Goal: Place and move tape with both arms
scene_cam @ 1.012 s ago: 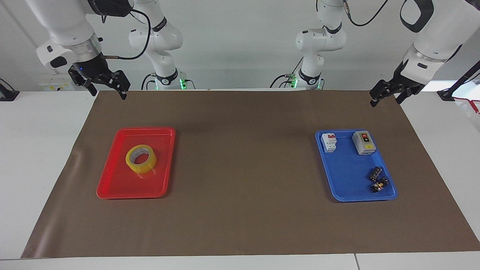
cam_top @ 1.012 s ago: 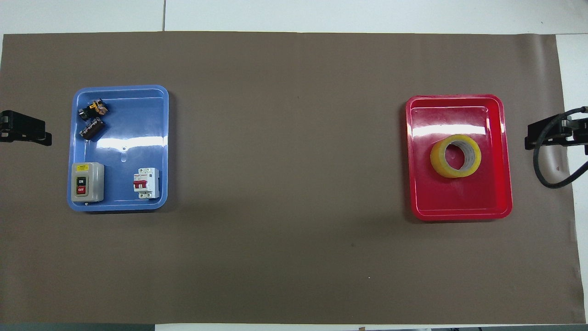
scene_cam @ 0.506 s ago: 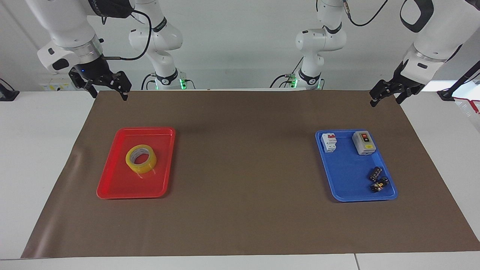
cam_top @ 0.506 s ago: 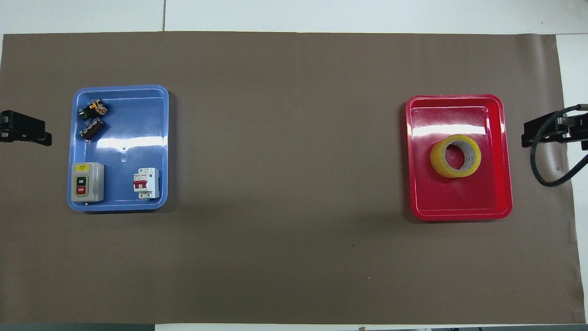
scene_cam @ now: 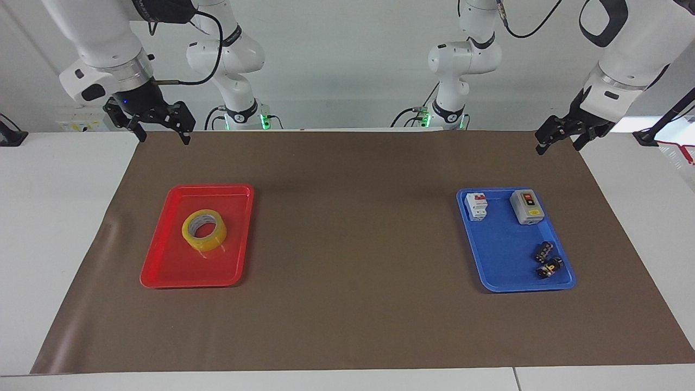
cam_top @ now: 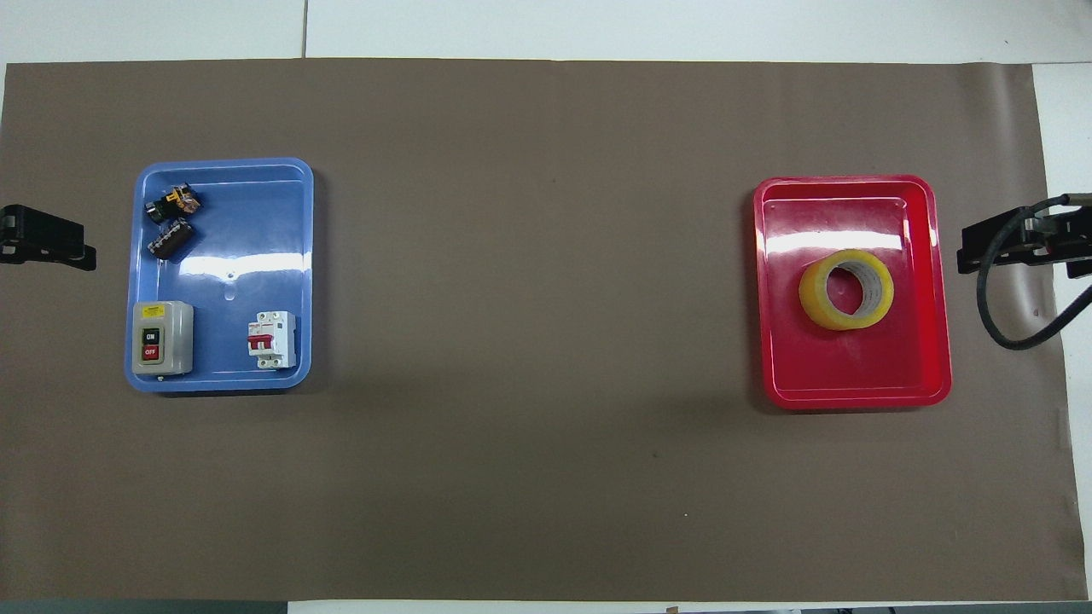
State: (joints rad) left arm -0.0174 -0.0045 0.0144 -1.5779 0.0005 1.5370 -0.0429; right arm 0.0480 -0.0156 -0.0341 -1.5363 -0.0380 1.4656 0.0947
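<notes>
The yellow tape roll (scene_cam: 191, 234) lies flat in the red tray (scene_cam: 163, 271) toward the right arm's end of the table; it also shows in the overhead view (cam_top: 817, 305) in the same tray (cam_top: 853, 379). My right gripper (scene_cam: 164, 136) is open and empty, raised over the brown mat's edge beside the red tray, apart from the tape; in the overhead view (cam_top: 1019, 243) it is just outside the tray. My left gripper (scene_cam: 559, 142) is open and empty, and waits raised over the mat's edge at the left arm's end (cam_top: 47, 243).
A blue tray (scene_cam: 505, 271) toward the left arm's end holds a grey on/off switch box (scene_cam: 526, 207), a white circuit breaker (scene_cam: 476, 206) and two small dark parts (scene_cam: 547, 260). A brown mat (scene_cam: 353, 244) covers the table.
My right gripper has shifted a little toward the red tray, still raised. The tape and my left gripper have not moved.
</notes>
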